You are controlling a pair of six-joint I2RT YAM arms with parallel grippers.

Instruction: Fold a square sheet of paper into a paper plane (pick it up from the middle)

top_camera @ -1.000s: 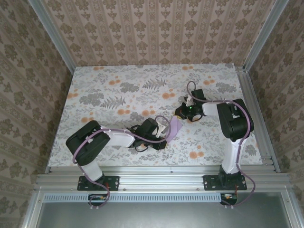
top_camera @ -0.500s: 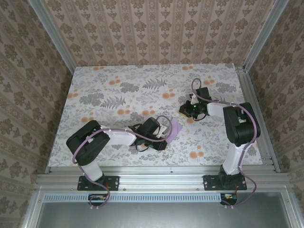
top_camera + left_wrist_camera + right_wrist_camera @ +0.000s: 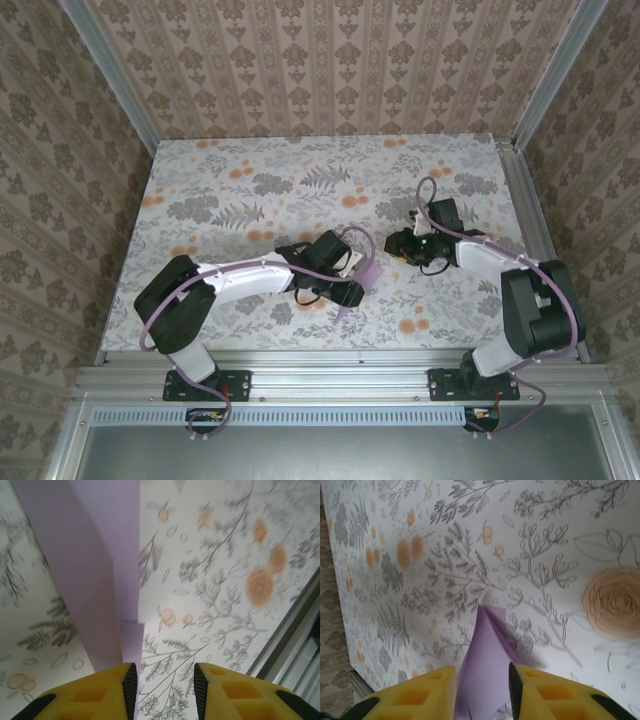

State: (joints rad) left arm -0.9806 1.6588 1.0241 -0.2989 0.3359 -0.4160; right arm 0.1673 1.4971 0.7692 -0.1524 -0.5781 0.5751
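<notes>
Front-centre, paper plane (image 3: 95, 580) beside L gripper (image 3: 163, 681), R gripper (image 3: 482, 681) near, jaws parted

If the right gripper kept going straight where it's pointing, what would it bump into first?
Most likely the paper plane: its lilac paper lies straight ahead of the right gripper, between its open jaws. Beyond its pointed tip comes the flowery tabletop. How close, I can't tell.
</notes>
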